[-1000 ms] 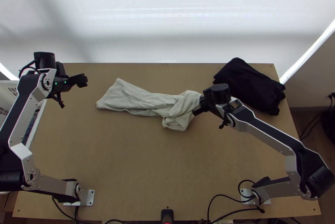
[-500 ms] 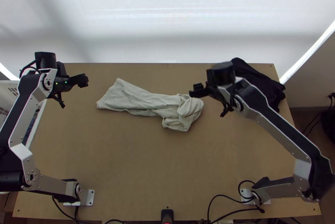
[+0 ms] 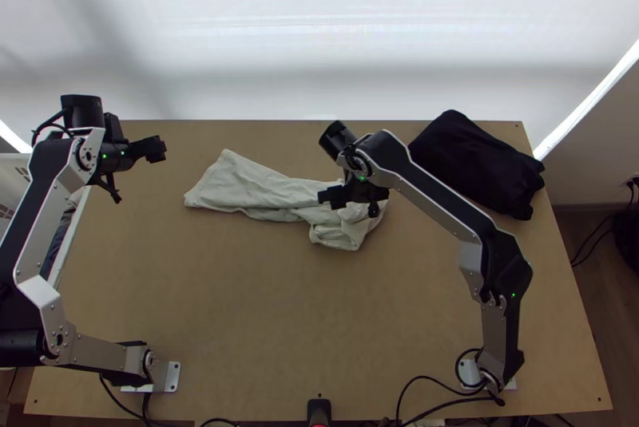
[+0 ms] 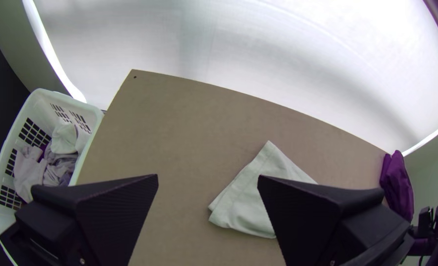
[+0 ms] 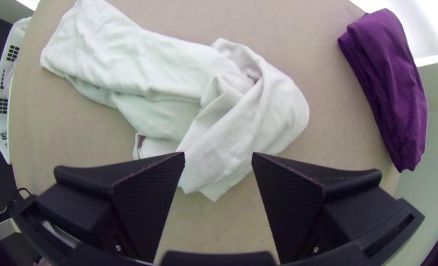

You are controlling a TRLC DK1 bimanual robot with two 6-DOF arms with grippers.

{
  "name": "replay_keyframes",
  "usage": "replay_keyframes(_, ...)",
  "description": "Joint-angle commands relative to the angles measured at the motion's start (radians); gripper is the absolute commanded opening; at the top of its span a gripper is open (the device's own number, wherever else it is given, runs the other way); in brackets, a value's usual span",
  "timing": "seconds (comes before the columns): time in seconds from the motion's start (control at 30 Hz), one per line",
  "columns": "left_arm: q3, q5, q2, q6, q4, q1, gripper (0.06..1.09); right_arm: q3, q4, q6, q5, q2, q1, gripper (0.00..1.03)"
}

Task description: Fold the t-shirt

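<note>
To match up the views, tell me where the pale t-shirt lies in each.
Top view: pale t-shirt, just left of centre.
Left wrist view: its flatter end, partly behind one of the jaws.
Right wrist view: its bunched end, beyond the jaws.
Shared landmark: dark cloth.

The t-shirt (image 3: pixel 240 189) lies on the table (image 3: pixel 319 331) – basket (image 4: pixel 43 106) to its left, cloth (image 3: pixel 479 164) right, slightly behind.
</note>
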Motion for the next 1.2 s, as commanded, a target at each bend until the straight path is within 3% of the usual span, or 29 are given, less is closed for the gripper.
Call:
replay_keyframes(0.0, 0.026, 0.006, -0.012, 0.004, -0.014, 0.001, 1.04, 0.027, -0.025, 0.025, -0.023, 0.027, 0.022, 0.66)
replay_keyframes(0.2, 0.04, 0.006, -0.013, 0.004, -0.03, 0.004, 1.04, 0.013, -0.054, 0.024, -0.023, 0.078, 0.027, 0.65)
replay_keyframes(0.27, 0.045, 0.006, -0.015, 0.004, -0.036, 0.006, 1.04, 0.003, -0.043, 0.02, -0.016, 0.078, 0.021, 0.52)
replay_keyframes(0.37, 0.046, 0.006, -0.019, 0.004, -0.039, 0.012, 1.04, -0.024, -0.025, 0.017, -0.015, 0.08, 0.005, 0.51)
replay_keyframes(0.43, 0.046, 0.006, -0.021, 0.004, -0.042, 0.013, 1.04, -0.045, 0.012, 0.016, 0.007, 0.067, -0.002, 0.35)
replay_keyframes(0.47, 0.046, 0.006, -0.021, 0.004, -0.043, 0.013, 1.04, -0.062, 0.043, 0.022, 0.03, 0.055, -0.012, 0.13)
replay_keyframes(0.5, 0.048, 0.006, -0.022, 0.004, -0.045, 0.013, 1.04, -0.076, 0.07, 0.025, 0.033, 0.038, -0.024, 0.04)
replay_keyframes(0.87, 0.057, 0.006, -0.021, 0.003, -0.054, -0.002, 1.04, -0.149, 0.118, 0.016, 0.088, -0.091, -0.133, 0.03)
replay_keyframes(1.17, 0.074, 0.006, -0.016, -0.003, -0.056, -0.022, 1.04, -0.28, 0.24, -0.018, 0.163, -0.121, -0.265, 0.04)
